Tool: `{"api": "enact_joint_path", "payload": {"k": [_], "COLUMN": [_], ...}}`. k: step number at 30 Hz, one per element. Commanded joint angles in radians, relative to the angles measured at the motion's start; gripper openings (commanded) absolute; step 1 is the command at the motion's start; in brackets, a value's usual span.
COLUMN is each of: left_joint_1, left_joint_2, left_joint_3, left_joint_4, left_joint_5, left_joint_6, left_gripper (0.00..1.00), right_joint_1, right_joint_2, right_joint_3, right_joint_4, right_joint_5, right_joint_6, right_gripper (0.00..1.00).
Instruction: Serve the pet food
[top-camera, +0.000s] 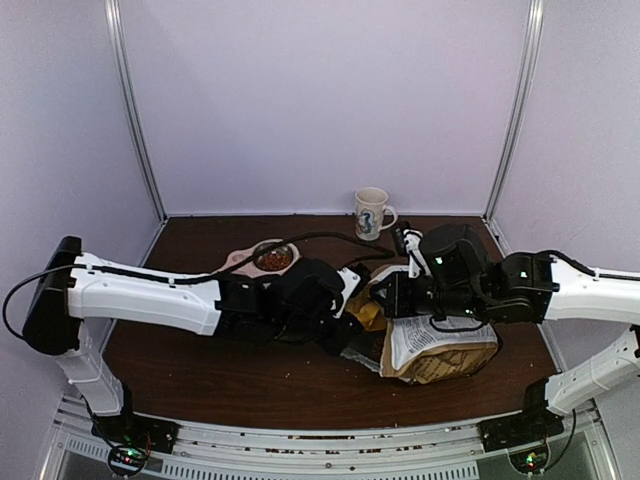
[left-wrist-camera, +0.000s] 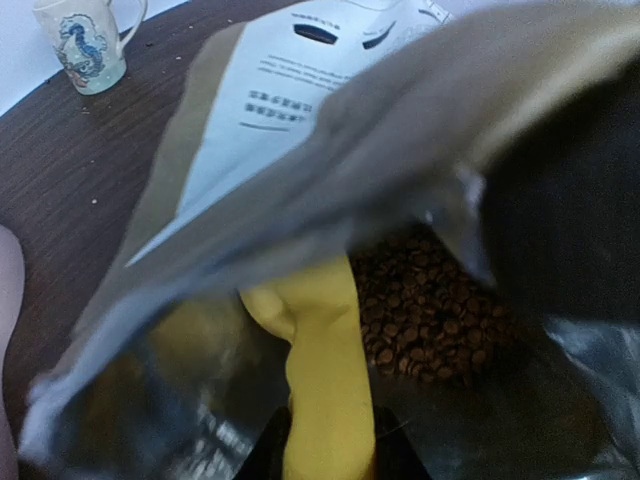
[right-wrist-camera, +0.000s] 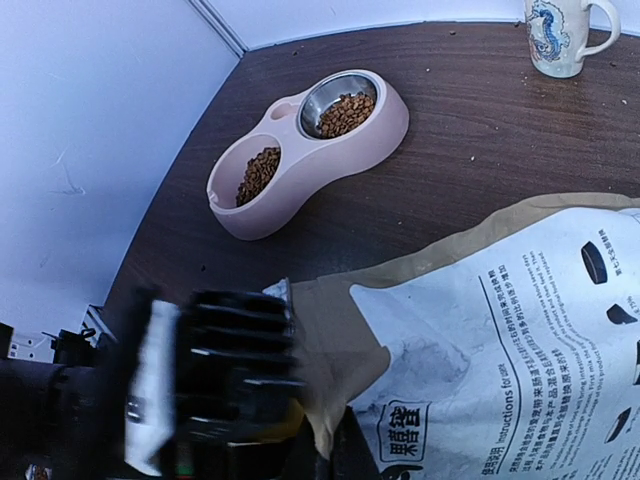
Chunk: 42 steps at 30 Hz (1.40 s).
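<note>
The pet food (left-wrist-camera: 430, 310) is a heap of dark reddish-brown kibble inside the opened tan-and-white bag (top-camera: 440, 345). My left gripper (left-wrist-camera: 330, 462) is shut on the handle of the yellow scoop (left-wrist-camera: 320, 340), which reaches into the bag's mouth beside the kibble. In the top view the left gripper (top-camera: 345, 335) is at the bag's opening. My right gripper (right-wrist-camera: 365, 455) is shut on the bag's upper edge (right-wrist-camera: 345, 390) and holds the mouth open. More kibble lies in both cups of the pink double bowl (right-wrist-camera: 375, 135), which stands at the back left of the bag.
A white mug (top-camera: 372, 213) with a blue print stands at the back of the brown table, also in the left wrist view (left-wrist-camera: 85, 45). The pink bowl (top-camera: 240, 262) sits just behind my left arm. Stray crumbs dot the table. White walls enclose the sides.
</note>
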Motion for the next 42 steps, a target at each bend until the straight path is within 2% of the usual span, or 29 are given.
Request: {"api": "enact_joint_path", "payload": {"k": [1,4,8,11,17,20,28,32,34,37,42], "left_joint_1": [0.003,0.000,0.000,-0.002,-0.024,-0.024,-0.020,-0.019,-0.018,-0.018,-0.018], "left_joint_2": [0.113,0.145,0.148,0.148,0.154,0.096,-0.091,-0.088,-0.031,0.078,0.191], "left_joint_3": [0.088,0.096,0.071,0.068,0.137,0.088,-0.114,-0.151,-0.101,0.010,0.126], "left_joint_4": [0.115,0.142,0.179,0.163,-0.022,0.011,0.244,0.349,0.326,0.245,0.123], "left_joint_5": [0.018,0.164,0.465,0.636,0.772,0.670,0.113,-0.087,-0.154,-0.175,-0.055], "left_joint_6": [0.030,0.072,0.131,0.149,0.249,0.245,0.200,0.188,0.188,0.187,0.201], "left_gripper": [0.00,0.00,0.00,0.00,0.00,0.00,0.00,0.00,0.00,0.00,0.00], "right_joint_1": [0.023,0.019,0.002,-0.016,-0.037,-0.043,-0.052,-0.054,-0.054,-0.053,-0.057], "right_joint_2": [-0.055,-0.073,-0.093,-0.105,-0.126,-0.139,-0.190,-0.194,-0.191,-0.190,-0.201], "right_joint_3": [0.053,0.042,0.022,0.008,-0.013,-0.028,-0.075,-0.068,-0.066,-0.063,-0.060], "right_joint_4": [0.074,0.073,0.078,0.089,0.094,0.096,0.106,0.094,0.094,0.097,0.087], "right_joint_5": [0.005,0.011,0.005,-0.010,-0.014,-0.010,0.005,-0.002,-0.004,-0.006,0.003], "right_joint_6": [-0.001,0.005,0.017,0.028,0.040,0.048,0.076,0.067,0.067,0.066,0.065], "right_gripper": [0.00,0.00,0.00,0.00,0.00,0.00,0.00,0.00,0.00,0.00,0.00]}}
